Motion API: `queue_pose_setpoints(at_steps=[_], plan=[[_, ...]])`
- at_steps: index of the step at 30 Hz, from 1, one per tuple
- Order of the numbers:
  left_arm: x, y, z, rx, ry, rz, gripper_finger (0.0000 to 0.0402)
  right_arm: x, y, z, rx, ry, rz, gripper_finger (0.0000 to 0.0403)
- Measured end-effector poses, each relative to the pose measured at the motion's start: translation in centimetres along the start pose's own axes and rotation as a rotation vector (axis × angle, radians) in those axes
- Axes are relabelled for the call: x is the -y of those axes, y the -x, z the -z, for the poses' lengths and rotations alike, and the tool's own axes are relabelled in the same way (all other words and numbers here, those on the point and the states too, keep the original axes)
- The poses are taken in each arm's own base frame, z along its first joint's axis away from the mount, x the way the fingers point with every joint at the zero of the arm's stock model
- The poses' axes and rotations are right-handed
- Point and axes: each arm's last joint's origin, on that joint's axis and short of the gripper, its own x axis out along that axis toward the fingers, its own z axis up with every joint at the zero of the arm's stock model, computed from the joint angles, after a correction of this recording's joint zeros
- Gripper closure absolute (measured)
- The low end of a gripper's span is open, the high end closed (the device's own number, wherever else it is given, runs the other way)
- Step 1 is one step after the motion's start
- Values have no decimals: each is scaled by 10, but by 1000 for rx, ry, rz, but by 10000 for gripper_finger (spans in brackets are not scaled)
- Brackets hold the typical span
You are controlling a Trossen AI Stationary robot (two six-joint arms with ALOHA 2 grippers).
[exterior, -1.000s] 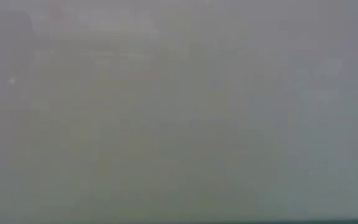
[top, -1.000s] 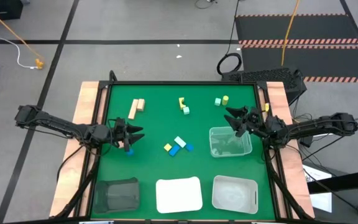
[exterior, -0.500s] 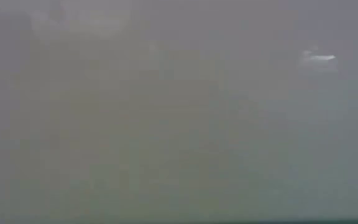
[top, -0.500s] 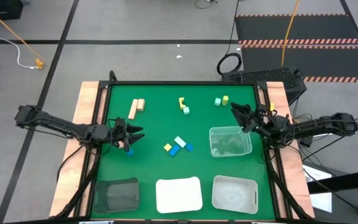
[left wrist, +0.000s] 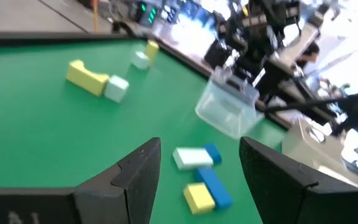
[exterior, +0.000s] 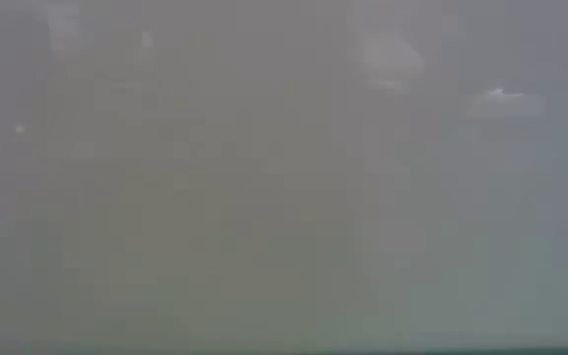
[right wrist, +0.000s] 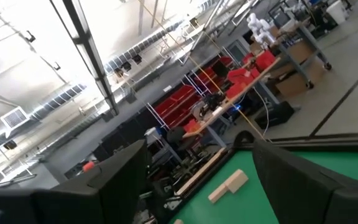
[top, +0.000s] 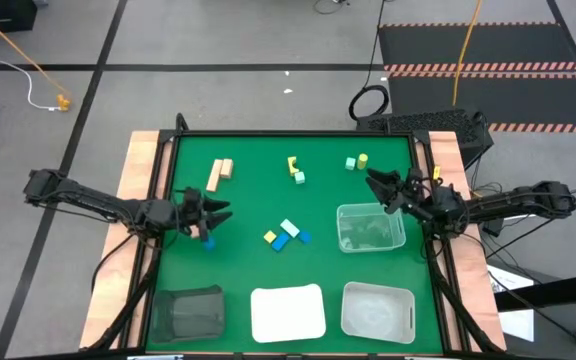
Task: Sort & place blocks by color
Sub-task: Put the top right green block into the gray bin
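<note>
The table (top: pixel 248 200) is plain green with pale wooden side strips (top: pixel 138 165). On it lie tan blocks (top: pixel 219 173), yellow blocks (top: pixel 293 164), blue blocks (top: pixel 282 242) and mint blocks (top: pixel 350 163). The bin (top: pixel 370 228) is clear, the tray (top: pixel 288 312) white, the arms (top: pixel 88 198) black.

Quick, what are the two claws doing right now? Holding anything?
Left gripper: open, empty, over the green mat.
Right gripper: open, empty, beside the clear bin.

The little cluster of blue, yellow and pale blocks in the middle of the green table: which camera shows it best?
The left wrist view: the cluster shows up close between the left gripper's open fingers, each block separate. The high view shows the same cluster tiny, though placed on the whole table. The low view is blank haze; the right wrist view misses it.
</note>
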Motion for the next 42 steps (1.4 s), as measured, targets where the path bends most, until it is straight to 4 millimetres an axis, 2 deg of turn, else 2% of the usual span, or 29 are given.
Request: queue_pose_setpoints(at_steps=[17, 23, 27, 33, 35, 37, 39, 42], plan=[[6, 1, -24, 248, 90, 26, 183, 3, 0, 6, -77, -102, 3, 117], [5, 2, -24, 264, 167, 5, 183, 3, 1, 10, -152, -162, -25, 117], [4, 2, -25, 279, 185, -18, 183, 3, 1, 10, -146, -168, -22, 117], [4, 2, -25, 284, 321, -4, 183, 2, 0, 9, -144, -280, -23, 117], [4, 2, -25, 285, 352, 0, 183, 1, 0, 9, -158, -243, -39, 117], [4, 2, -25, 285, 360, 1, 183, 1, -2, 10, -174, -135, -30, 117], [4, 2, -25, 286, 364, 3, 183, -12, -13, -3, -124, -48, -59, 117], [5, 2, -26, 301, 373, 11, 183, -20, -26, -14, -130, 29, -13, 117]])
